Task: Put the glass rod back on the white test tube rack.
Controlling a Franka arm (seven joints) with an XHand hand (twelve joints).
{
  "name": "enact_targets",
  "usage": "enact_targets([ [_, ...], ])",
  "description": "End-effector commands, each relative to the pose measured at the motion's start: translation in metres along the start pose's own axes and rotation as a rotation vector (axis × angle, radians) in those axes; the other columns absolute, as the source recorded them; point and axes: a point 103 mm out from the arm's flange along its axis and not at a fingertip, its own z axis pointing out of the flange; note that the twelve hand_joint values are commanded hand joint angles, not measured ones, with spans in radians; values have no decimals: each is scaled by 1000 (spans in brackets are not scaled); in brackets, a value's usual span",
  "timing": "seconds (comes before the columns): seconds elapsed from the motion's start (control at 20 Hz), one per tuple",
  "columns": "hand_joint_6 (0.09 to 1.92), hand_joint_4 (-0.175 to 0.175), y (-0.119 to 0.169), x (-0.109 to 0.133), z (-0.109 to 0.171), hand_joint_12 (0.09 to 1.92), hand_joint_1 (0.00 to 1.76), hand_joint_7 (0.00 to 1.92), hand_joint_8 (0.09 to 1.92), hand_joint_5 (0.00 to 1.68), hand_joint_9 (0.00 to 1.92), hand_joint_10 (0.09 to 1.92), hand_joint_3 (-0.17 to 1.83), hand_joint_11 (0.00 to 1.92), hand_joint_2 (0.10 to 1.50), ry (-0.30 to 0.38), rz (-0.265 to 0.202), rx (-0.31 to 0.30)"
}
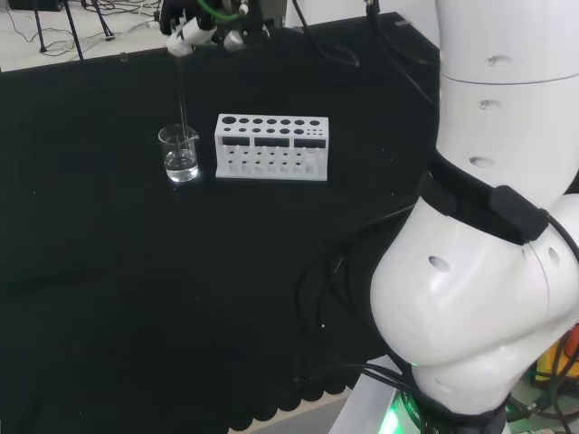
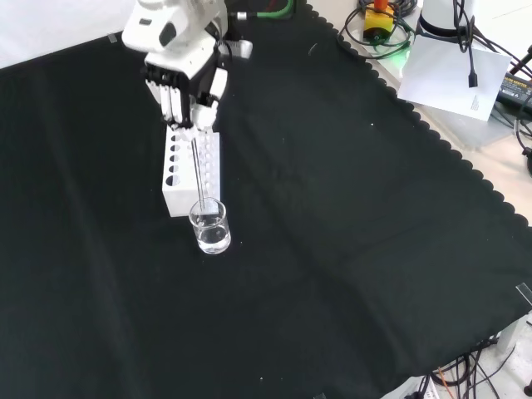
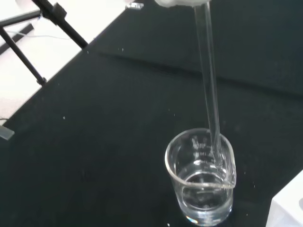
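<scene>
The hand (image 2: 187, 79) hangs above the cloth with its fingers curled round the top of a thin clear glass rod (image 2: 198, 170). The rod (image 3: 209, 90) hangs nearly upright, and its lower end reaches just inside the mouth of a small clear beaker (image 3: 201, 177) that holds a little water. In the head view the hand (image 1: 204, 32) is at the top, the rod (image 1: 183, 95) drops into the beaker (image 1: 180, 154), and the white test tube rack (image 1: 271, 147) stands right beside it. In the front view the rack (image 2: 193, 169) lies just behind the beaker (image 2: 209, 225).
The arm's big white links (image 1: 493, 217) stand at the head view's right. Black tripod legs (image 3: 42, 28) show beyond the cloth's edge. Cables and a white paper (image 2: 453, 71) lie off the bench at the front view's upper right.
</scene>
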Motion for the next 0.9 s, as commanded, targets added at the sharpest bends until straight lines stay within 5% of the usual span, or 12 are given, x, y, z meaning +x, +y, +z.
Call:
enact_targets([
  [0.05,251,-175,-25,-8,-34,948,1303,1089,1160,1238,1547,1041,-37,1577,1073,6,36,-44],
  [0.9,247,-175,-51,-93,-25,949,1304,1089,1159,1240,1546,1042,-38,1577,1073,37,147,-41],
])
